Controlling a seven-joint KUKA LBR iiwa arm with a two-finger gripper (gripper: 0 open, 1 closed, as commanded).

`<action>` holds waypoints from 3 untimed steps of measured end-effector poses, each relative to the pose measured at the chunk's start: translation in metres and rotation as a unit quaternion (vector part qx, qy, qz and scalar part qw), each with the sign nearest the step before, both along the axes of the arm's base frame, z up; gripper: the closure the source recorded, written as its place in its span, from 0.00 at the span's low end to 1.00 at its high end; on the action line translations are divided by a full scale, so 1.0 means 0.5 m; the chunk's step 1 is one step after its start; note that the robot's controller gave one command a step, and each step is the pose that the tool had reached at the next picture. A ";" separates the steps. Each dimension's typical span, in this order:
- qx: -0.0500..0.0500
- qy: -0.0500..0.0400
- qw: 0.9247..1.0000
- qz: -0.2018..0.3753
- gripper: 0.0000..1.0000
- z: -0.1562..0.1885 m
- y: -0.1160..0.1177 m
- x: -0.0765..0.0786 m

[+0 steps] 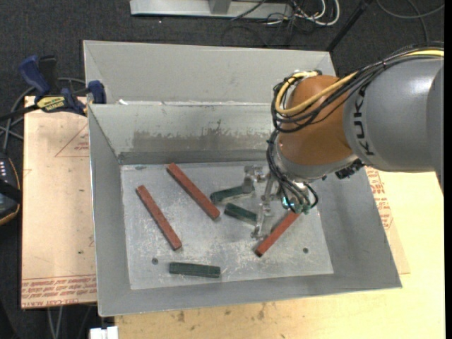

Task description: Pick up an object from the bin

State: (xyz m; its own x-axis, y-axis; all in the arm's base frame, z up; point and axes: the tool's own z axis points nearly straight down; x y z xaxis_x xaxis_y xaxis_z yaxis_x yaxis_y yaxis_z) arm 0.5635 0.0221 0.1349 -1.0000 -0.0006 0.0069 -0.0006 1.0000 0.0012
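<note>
A grey metal bin (pixel 106 189) sits with its flat floor scratched and dusty. A few sticks lie loose on that floor.

The big grey arm (pixel 402 119) comes in from the right, with an orange cover (pixel 311 129) and cables at its end. The claw (pixel 258 202) hangs low in the right middle of the bin. I cannot tell if the claw is apart or together, and I cannot see any stick held in it.

Two dark green sticks lie right by the claw on its left. The upper green stick (pixel 227 193) is tilted, and the lower green stick (pixel 240 213) lies just under it. A red stick (pixel 277 233) slants just below and right of the claw, with its top end tucked under it.

A long red stick (pixel 193 191) slants across the middle, with its low end near the two green ones. Another red stick (pixel 158 216) lies well apart on the left. A third green stick (pixel 193 269) lies flat near the front wall.
</note>
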 end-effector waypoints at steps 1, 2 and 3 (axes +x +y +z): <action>0.001 -0.002 1.000 -0.016 0.00 -0.131 -0.068 0.015; 0.000 -0.005 1.000 -0.014 1.00 -0.128 -0.066 0.016; -0.001 -0.008 0.986 0.164 1.00 0.214 -0.110 -0.005</action>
